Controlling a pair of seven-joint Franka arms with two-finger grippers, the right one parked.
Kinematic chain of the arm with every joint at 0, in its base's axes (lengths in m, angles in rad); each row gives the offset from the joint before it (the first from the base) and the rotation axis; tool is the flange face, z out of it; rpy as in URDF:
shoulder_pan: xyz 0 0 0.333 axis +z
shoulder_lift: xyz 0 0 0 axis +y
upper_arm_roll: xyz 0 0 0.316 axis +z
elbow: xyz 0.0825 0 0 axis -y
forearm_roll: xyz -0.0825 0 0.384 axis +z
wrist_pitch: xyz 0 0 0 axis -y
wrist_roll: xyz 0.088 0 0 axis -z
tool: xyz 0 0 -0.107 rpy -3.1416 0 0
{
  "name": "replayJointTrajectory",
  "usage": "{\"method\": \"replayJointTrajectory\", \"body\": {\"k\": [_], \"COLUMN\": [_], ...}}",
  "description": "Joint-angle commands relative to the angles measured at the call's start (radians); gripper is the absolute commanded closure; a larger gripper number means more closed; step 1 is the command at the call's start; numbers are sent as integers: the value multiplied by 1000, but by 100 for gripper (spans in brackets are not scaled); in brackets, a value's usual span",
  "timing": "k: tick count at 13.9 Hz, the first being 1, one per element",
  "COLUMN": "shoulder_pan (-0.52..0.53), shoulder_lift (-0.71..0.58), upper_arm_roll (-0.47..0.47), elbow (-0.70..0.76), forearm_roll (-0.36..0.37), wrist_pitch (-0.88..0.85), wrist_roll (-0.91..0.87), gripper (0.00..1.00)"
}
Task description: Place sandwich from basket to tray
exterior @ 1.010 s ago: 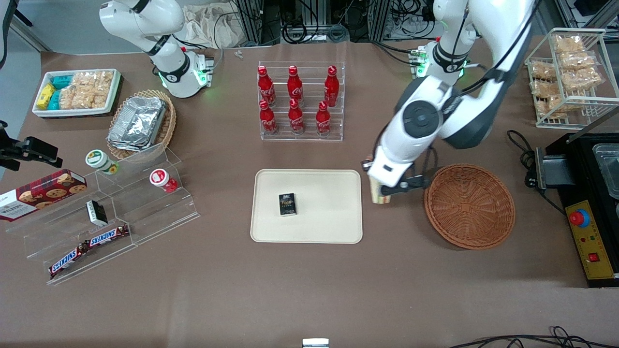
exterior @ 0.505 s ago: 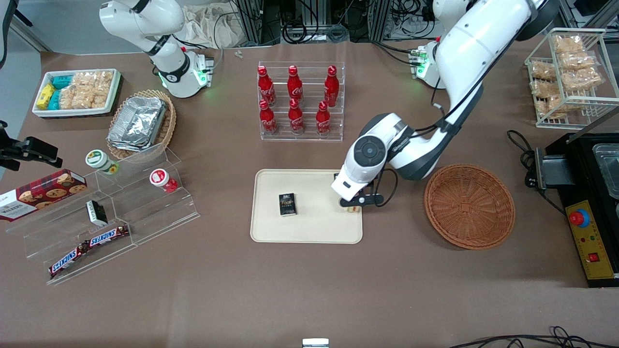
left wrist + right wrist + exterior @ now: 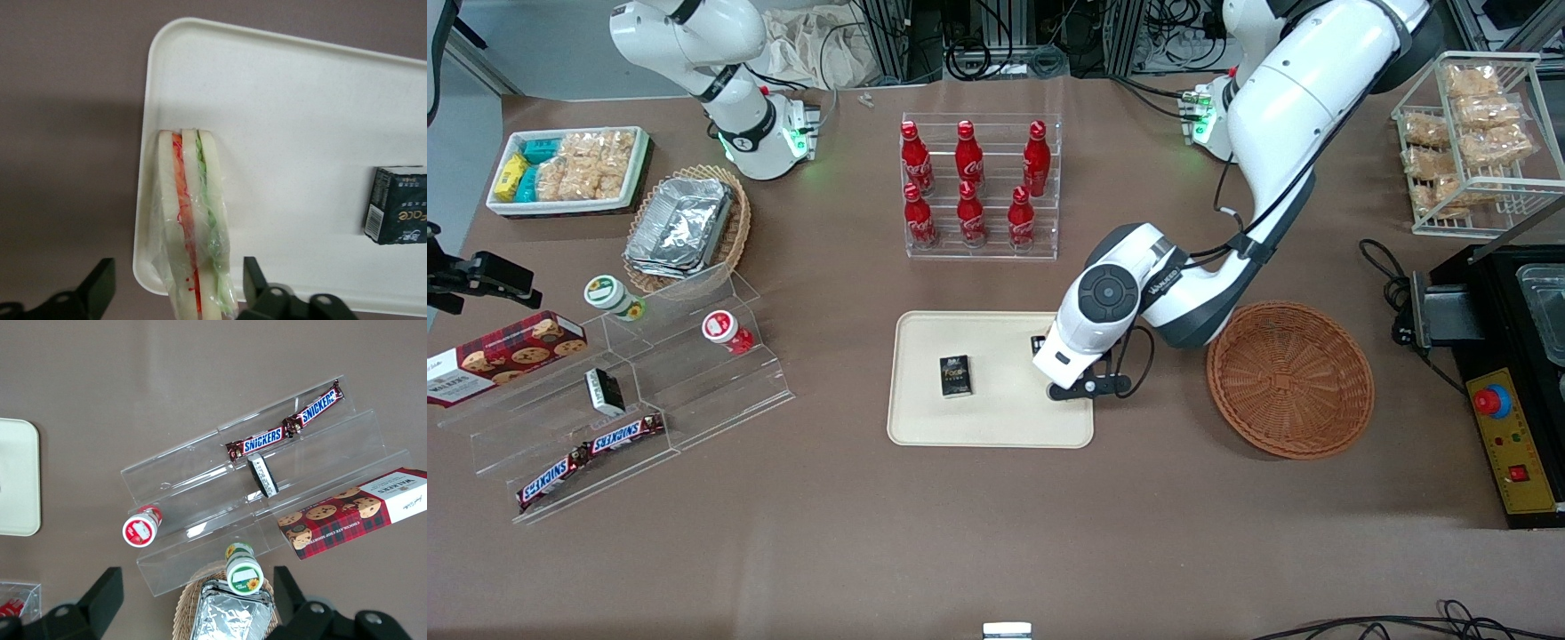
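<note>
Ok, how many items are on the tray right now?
2: the sandwich stands on edge by the tray rim nearest the basket, between the open gripper fingers; the small black box lies mid-tray.

"SNICKERS" on chocolate bars [image 3: 285, 430]

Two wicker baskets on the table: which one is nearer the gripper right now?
The reddish-brown round wicker basket, empty, beside the cream tray where the gripper hovers open around the wedge sandwich; the lighter basket holds foil containers.

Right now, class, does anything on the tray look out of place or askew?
Yes: the sandwich stands on edge at the tray rim, between the open gripper fingers. The small black box is the tray's only other item.
</note>
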Motion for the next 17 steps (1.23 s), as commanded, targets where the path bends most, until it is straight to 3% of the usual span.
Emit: {"method": "replayJointTrajectory", "body": {"k": [1,5,7,10,11,14,17], "shoulder_pan": [68,314,465,631,686,757,761], "shoulder_lift": [-152,-376,-489,-664,-706,-708,-696], "upper_arm_roll": [-1,-130,-197,-195,-195,-193,-193], "elbow": [-13,-206,-272,-274,-265,-229,-228], "forearm_roll": [2,-18,-99,-300,-325,-325,-313], "wrist_pitch": [-167,-174,-166,-261,-304,-354,-354], "wrist_roll": [-8,130,268,648,722,813,822], "gripper": [0,0,0,0,0,0,0]}}
